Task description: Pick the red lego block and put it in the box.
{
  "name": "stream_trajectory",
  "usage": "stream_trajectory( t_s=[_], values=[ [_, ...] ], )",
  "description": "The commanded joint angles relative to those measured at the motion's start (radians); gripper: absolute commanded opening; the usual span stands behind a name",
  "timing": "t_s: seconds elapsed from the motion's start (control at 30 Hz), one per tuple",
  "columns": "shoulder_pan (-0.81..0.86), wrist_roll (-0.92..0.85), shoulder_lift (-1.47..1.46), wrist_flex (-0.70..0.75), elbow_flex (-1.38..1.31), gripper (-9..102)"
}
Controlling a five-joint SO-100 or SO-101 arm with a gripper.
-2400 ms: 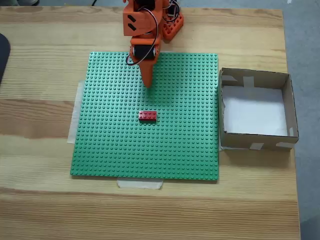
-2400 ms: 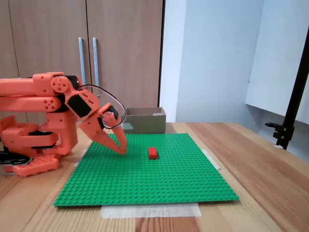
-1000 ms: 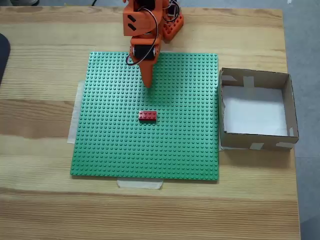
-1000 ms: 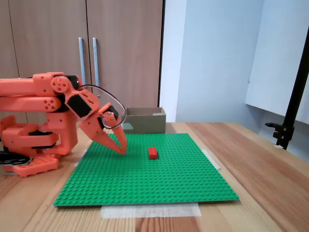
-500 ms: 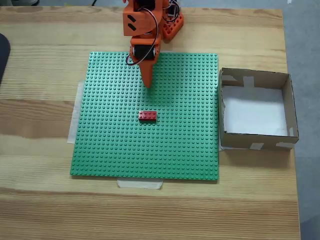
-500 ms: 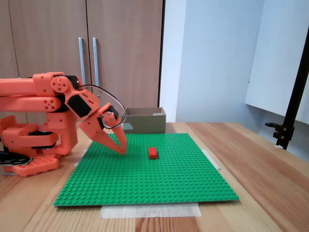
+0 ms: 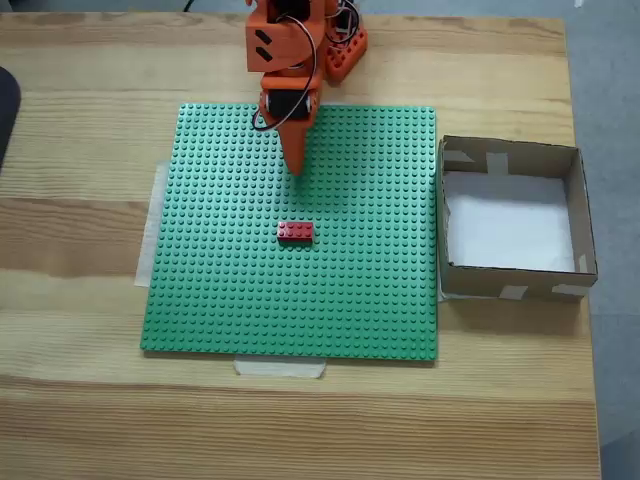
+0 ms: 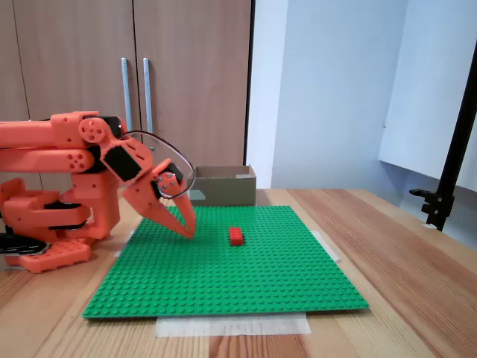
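The red lego block [image 7: 295,231] [image 8: 235,236] lies flat near the middle of the green baseplate [image 7: 230,300] [image 8: 223,276]. My orange gripper [image 7: 296,167] [image 8: 188,232] is shut with nothing in it. Its tip points down and rests on or just above the baseplate, a short way from the block on the arm's side. The box [image 7: 577,210] [image 8: 223,186] stands open beside the baseplate, at the right in a fixed view from above and behind the plate in a fixed side view. Its white bottom holds nothing.
The arm's orange base [image 8: 45,224] stands at the baseplate's edge on the wooden table [image 7: 80,420]. Pale tape [image 7: 280,367] holds the plate down. A black stand [image 8: 447,171] rises at the right and cupboard doors [image 8: 134,89] stand behind the table in a fixed side view.
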Motion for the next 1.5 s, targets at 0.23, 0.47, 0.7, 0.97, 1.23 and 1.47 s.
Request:
stream_trajectory(
  t_s=[0.23, 0.47, 0.7, 0.97, 1.23, 1.47],
  values=[
    [-0.002, 0.000, 0.006, -0.011, 0.011, -1],
    [0.006, 0.005, 0.006, -0.011, 0.011, -1],
    [0.005, -0.025, -0.012, -0.006, -0.003, -1],
    [0.015, -0.020, -0.104, -0.011, -0.140, -1],
    [0.018, -0.054, -0.330, 0.034, -0.371, -1],
    [0.028, -0.046, -0.583, 0.118, -0.624, -1]
  ],
)
